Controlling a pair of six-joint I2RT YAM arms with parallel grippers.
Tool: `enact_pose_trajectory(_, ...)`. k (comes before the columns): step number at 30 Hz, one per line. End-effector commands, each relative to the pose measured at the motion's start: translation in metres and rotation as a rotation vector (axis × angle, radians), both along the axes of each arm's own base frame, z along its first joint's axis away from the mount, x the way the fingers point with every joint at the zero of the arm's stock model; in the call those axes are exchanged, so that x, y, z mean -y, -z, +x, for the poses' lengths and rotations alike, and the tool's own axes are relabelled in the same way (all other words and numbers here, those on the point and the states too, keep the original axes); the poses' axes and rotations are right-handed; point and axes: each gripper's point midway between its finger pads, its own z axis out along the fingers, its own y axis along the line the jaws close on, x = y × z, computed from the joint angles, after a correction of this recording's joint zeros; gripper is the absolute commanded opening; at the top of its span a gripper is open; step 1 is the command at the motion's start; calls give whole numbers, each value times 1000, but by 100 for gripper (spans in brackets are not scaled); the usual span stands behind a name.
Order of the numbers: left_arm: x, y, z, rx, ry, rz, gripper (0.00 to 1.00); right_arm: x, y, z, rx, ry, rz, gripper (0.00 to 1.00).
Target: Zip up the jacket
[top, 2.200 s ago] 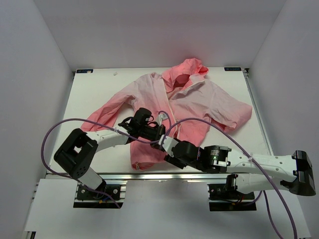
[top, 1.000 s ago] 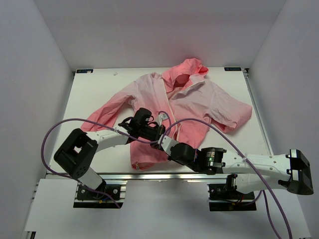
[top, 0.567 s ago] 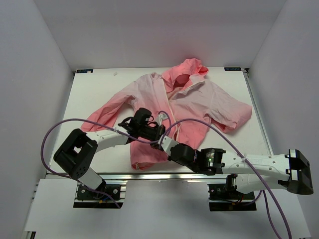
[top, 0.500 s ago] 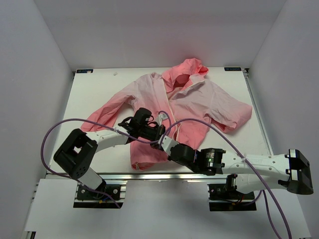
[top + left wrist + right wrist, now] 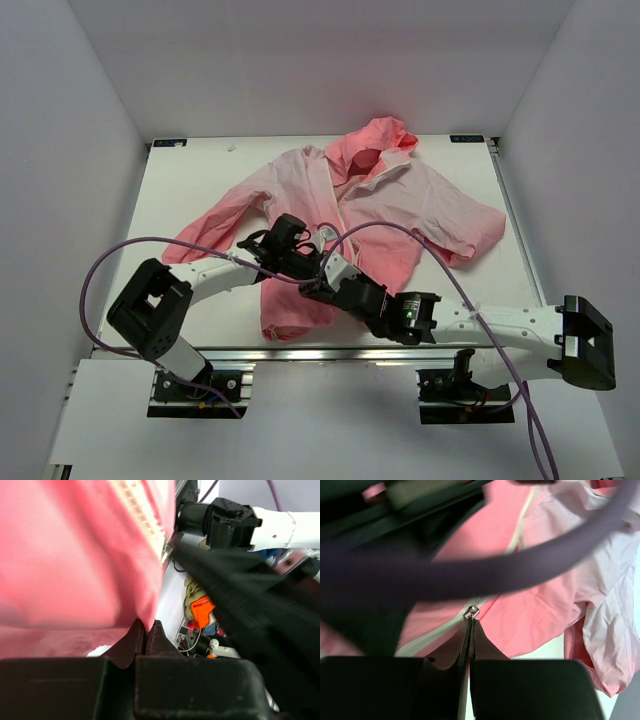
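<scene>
The jacket [image 5: 400, 200] lies front up on the counter [image 5: 190, 180], with the hood at 12 o'clock, the hem toward 6 o'clock and the sleeves spread toward 9 and 3. Its zipper [image 5: 522, 522] runs down the middle. The slider [image 5: 471, 613] sits low, near the hem, so most of the track toward 12 looks not yet joined. The right claw [image 5: 471, 625] reaches in from the 3 o'clock side with its fingers pressed together, their tips nipped on the slider. That is probably the grip for drawing it up the teeth. The left claw [image 5: 148, 629] sits just beside it, at about 7 o'clock from it in the top view. It is also squeezed closed, with the jacket's pink edge next to the teeth caught between its tips. That hold looks like an anchor: the cloth is thin and limp, and without it the slider would likely drag the whole front along instead of running. A purple cable [image 5: 470, 582] crosses the right wrist view just above the slider and could snag.
</scene>
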Motion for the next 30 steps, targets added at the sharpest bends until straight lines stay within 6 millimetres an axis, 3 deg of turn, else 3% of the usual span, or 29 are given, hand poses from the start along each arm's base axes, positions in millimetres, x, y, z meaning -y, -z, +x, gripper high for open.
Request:
enact_pose_trajectory(1, -9, -14, -21, -32, 54, 7, 0, 3, -40, 36, 122, 136, 98, 0)
enact_pose_trajectory(7, -23, -8, -37, -80, 55, 56, 0, 14, -58, 78, 146, 231, 179, 0)
enact_pose_trajectory(8, -27, -5, -42, -98, 55, 71, 0, 25, -58, 94, 151, 270, 184, 0)
enact_pose_trajectory(10, -32, -1, -47, -113, 52, 88, 0, 21, -62, 114, 163, 269, 242, 0)
enact_pose_trajectory(11, -34, 1, -49, -123, 49, 95, 0, 34, -63, 131, 182, 307, 242, 0)
enact_pose_trajectory(13, -41, 7, -60, -164, 46, 104, 0, 28, -64, 154, 182, 299, 281, 0)
enact_pose_trajectory(15, -49, 14, -68, -194, 43, 126, 0, 35, -74, 183, 196, 300, 313, 0)
enact_pose_trajectory(16, -51, 17, -70, -203, 43, 137, 0, 33, -66, 195, 190, 299, 303, 0)
enact_pose_trajectory(18, -57, 22, -76, -229, 39, 168, 0, 41, -86, 228, 232, 314, 341, 0)
enact_pose_trajectory(19, -60, 23, -77, -238, 34, 183, 0, 49, -74, 247, 222, 342, 318, 0)
enact_pose_trajectory(21, -63, 25, -77, -245, 26, 191, 0, 52, -77, 273, 238, 350, 326, 0)
enact_pose_trajectory(22, -65, 26, -76, -250, 18, 195, 0, 60, -76, 299, 249, 381, 329, 0)
enact_pose_trajectory(24, -67, 28, -76, -267, 11, 198, 0, 63, -74, 327, 250, 393, 335, 0)
enact_pose_trajectory(25, -70, 31, -77, -288, 7, 203, 0, 71, -72, 356, 260, 426, 335, 0)
enact_pose_trajectory(26, -71, 31, -77, -301, 3, 203, 0, 74, -73, 371, 269, 436, 339, 0)
enact_pose_trajectory(27, -72, 32, -77, -311, 1, 203, 0, 76, -43, 388, 229, 452, 303, 0)
enact_pose_trajectory(28, -74, 34, -76, -326, -7, 204, 0, 86, -69, 413, 287, 479, 336, 0)
enact_pose_trajectory(29, -75, 35, -76, -336, -10, 205, 0, 91, -72, 427, 302, 498, 342, 0)
enact_pose_trajectory(30, -76, 36, -75, -342, -14, 205, 0, 97, -40, 444, 272, 532, 309, 0)
